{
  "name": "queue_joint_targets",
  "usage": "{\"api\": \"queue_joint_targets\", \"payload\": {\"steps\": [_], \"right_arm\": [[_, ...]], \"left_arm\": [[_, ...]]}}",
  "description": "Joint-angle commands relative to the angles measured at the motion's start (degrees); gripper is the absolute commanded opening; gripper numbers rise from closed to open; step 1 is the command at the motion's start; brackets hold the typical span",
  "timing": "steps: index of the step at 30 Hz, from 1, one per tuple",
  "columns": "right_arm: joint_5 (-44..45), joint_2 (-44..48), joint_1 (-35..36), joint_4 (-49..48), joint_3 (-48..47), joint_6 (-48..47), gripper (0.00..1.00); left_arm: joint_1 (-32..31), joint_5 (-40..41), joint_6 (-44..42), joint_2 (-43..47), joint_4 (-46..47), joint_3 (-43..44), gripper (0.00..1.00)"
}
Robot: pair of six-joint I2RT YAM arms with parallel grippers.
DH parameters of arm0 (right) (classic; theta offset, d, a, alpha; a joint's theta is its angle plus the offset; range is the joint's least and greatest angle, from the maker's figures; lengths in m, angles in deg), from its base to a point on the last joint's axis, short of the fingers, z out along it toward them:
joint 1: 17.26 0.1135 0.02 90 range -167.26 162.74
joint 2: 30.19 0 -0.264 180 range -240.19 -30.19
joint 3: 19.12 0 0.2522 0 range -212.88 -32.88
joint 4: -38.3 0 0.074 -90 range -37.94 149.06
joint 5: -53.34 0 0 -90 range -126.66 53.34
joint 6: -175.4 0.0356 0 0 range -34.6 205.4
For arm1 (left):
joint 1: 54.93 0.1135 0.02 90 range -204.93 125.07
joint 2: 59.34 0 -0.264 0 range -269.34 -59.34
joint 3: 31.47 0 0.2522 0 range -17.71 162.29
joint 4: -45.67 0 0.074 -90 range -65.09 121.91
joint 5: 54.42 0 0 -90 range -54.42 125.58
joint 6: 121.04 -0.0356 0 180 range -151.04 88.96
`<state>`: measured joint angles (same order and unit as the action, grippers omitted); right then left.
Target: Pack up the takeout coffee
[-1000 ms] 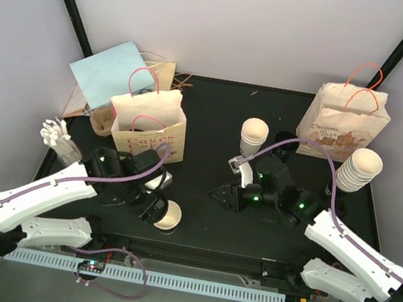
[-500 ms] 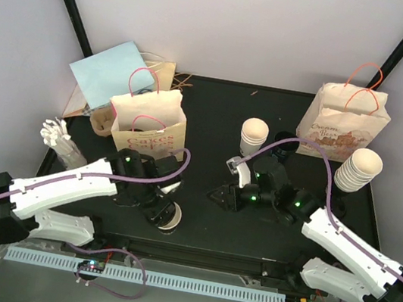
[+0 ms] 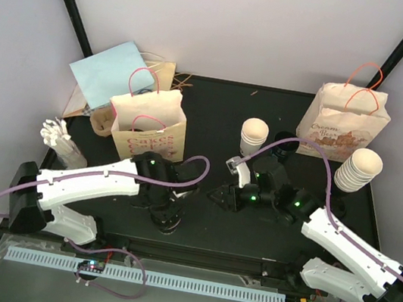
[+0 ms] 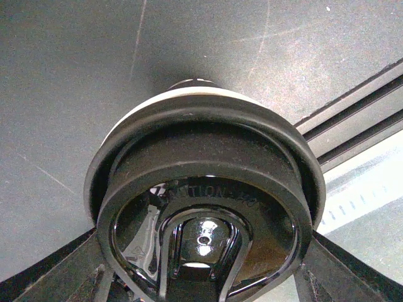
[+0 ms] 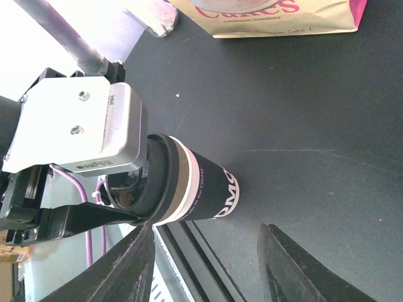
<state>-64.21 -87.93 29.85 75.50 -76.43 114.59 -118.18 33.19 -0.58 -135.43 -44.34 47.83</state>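
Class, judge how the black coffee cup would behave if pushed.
Probably tippy: the coffee cup is tall and narrows below its wide rim. Tipped over, it would likely roll in a curve. The left gripper holds only the lid, which is not yet fitted on the cup.

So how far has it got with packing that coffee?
Under way: the black lid is held over the coffee cup, not yet seated on it. In hand: the left hand grips that lid; the right hand is open and empty. Left: fitting the lid and getting the cup into a paper bag; it is not in one yet.
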Motion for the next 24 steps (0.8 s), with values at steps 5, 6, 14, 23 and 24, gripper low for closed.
{"api": "queue_joint_targets", "payload": {"steps": [5, 6, 14, 23, 24], "right_arm": [[-0.68, 0.59, -0.25, -1.16, 0.22, -0.73, 0.47], [-0.66, 0.59, -0.23, -1.2, 0.22, -0.76, 0.47], [-0.78, 0.5, -0.19, -1.21, 0.04, -0.75, 0.47], [-0.75, 0.67, -0.23, -1.03, 0.17, -0.68, 0.47], [-0.68, 0.68, -0.19, -0.95, 0.21, -0.7, 0.47]], "left_arm": [[-1.29, 2.76, 1.23, -2.77, -3.63, 2.95, 0.6], [-1.39, 3.01, 1.45, -2.9, -3.97, 3.27, 0.6], [-1.8, 4.97, 1.8, -3.4, -5.35, 3.89, 0.61], [-2.14, 3.2, 1.02, -4.06, -3.76, 3.33, 0.61], [-2.2, 3.05, 1.01, -4.05, -3.46, 3.3, 0.61]]}}
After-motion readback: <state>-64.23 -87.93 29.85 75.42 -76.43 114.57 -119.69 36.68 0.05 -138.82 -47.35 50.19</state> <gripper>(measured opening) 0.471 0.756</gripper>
